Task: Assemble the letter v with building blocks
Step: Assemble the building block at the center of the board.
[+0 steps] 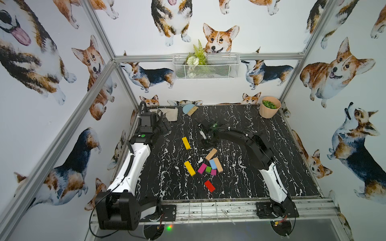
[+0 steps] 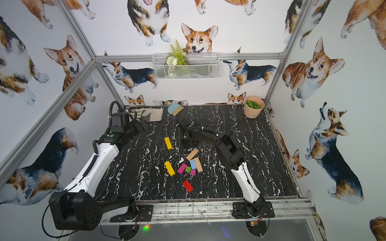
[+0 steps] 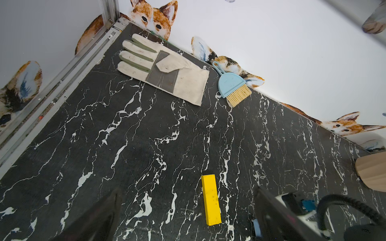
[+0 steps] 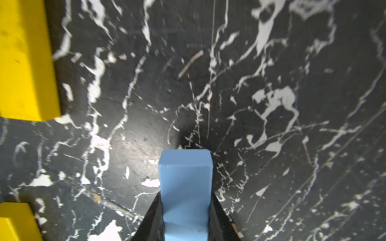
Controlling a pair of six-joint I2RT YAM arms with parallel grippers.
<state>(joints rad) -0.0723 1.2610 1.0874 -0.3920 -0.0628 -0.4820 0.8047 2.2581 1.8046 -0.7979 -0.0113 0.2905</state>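
Note:
My right gripper (image 4: 184, 210) is shut on a light blue block (image 4: 184, 183), held just above the black marble table (image 1: 261, 125) near mid-table (image 1: 205, 144). To its left lies a yellow bar (image 1: 186, 143) (image 4: 25, 62), with a second yellow bar (image 1: 189, 168) nearer the front. A loose cluster holds two tan bars (image 1: 211, 154) (image 1: 218, 164), another light blue block (image 1: 212, 164), two magenta blocks (image 1: 202, 168) (image 1: 213, 172) and a green stub (image 1: 208, 169). A red block (image 1: 209, 186) lies in front. My left gripper (image 3: 188, 188) hangs open and empty at back left (image 1: 165, 125), looking at the yellow bar (image 3: 210, 199).
A work glove (image 3: 163, 68) and a small blue brush (image 3: 231, 85) lie along the back wall. A tan pot (image 1: 269, 106) with green bits stands in the back right corner. A white wire basket (image 1: 205, 65) hangs on the wall above.

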